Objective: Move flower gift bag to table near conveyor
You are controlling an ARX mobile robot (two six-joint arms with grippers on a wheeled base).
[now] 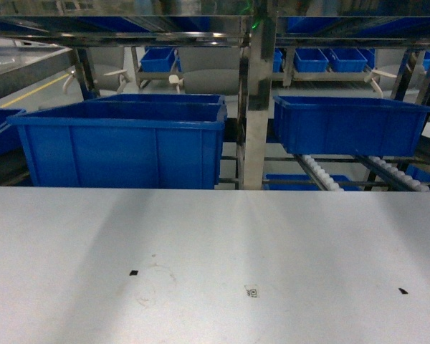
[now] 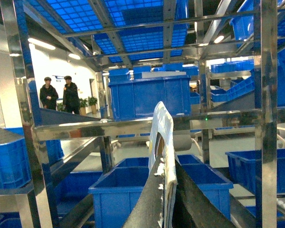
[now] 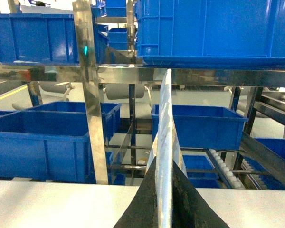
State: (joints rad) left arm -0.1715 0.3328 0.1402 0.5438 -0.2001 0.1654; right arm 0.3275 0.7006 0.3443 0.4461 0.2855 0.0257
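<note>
- Left gripper (image 2: pixel 165 202): my jaws pinched on the flower gift bag's (image 2: pixel 161 142) thin white edge.
- Right gripper (image 3: pixel 164 209): clamped on another upright edge of it.
- Bag absent from head view; table (image 1: pixel 215 244) and conveyor (image 1: pixel 322 172) beyond.

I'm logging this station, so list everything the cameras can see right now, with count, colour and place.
table: one, matte white-grey, across the foreground of the head view, with a few small dark specks
conveyor: steel frame with rows of white rollers, behind the table at right
blue bins: many; a large one behind the table at left, one on the rollers at right, more on the shelves
steel rack: silver uprights and shelves, behind the table
people: two, dark clothes, far left background of the left wrist view
flower gift bag: seen edge-on, pale, thin, upright
left hand: dark fingers pressed against the pale sheet
right hand: dark fingers closed on the bag
</note>
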